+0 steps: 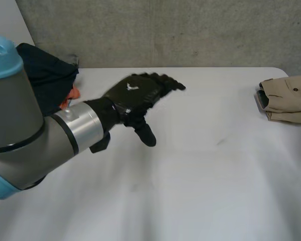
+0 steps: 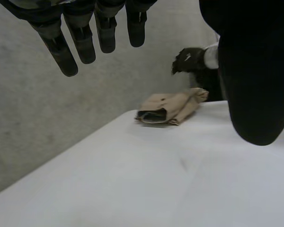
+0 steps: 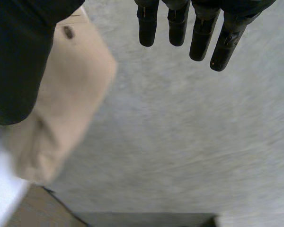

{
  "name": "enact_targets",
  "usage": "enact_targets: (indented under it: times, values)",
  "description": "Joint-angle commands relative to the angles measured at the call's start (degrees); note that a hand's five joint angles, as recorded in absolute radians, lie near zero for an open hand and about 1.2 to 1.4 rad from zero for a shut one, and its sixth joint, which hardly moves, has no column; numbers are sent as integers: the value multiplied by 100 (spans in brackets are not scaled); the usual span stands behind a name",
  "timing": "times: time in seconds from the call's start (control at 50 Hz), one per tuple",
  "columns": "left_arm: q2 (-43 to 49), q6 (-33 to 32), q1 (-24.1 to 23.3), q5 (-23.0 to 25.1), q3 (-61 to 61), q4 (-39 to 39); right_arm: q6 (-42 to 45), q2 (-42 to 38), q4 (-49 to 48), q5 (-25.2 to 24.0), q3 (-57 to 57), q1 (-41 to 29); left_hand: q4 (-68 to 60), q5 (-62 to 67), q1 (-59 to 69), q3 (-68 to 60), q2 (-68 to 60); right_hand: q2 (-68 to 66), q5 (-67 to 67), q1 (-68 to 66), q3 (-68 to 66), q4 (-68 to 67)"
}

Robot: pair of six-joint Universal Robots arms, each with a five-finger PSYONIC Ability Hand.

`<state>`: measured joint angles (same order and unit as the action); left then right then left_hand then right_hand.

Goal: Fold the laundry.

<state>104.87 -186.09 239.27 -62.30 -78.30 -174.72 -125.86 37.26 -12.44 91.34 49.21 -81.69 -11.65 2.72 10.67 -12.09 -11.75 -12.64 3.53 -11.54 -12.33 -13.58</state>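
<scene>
Lower left of the head view: left arm (image 1: 25, 135), grey joint with a light-blue cap, extends over the white table (image 1: 200, 191). Left hand (image 1: 135, 95) sits left of centre over the tabletop, fingers (image 2: 80, 42) straight and slightly spread, thumb hanging down apart from them; it holds nothing. Upper left, at the table's far edge: a heap of dark clothes (image 1: 47, 75), with a bit of orange cloth (image 1: 72, 94) showing at its foot. Right edge of the frame, far side: folded beige garment (image 1: 291, 98), lying flat on the table, well apart from the left hand. Right hand (image 3: 201, 33) is by that garment, fingers straight, thumb held wide of them, gripping nothing; the garment lies beside the thumb, and I cannot tell whether they touch. Grey concrete wall (image 1: 190, 30) behind the table.
</scene>
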Motion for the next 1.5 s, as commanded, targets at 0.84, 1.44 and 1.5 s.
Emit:
enact_targets:
  times: [0.84, 1.44, 1.5]
  values:
    - [2110, -2381, 2713, -1962, 1494, -2443, -1379, 3350, -1533, -1619, 4765, -3125, -6835, 6728, 6933, -6791, -6825, 264, -353, 154, 233, 358]
    - [1818, 829, -883, -1337, 579, -1855, -1511, 3508, -1455, -863, 4668, -2255, 43, -150, 56, 86, 52, 264, -353, 154, 233, 358]
    - [1353, 654, -462, -1364, 430, -1706, -1730, 3508, -1183, -951, 4519, -2237, 9, -116, 89, 53, 19, 264, -353, 154, 233, 358]
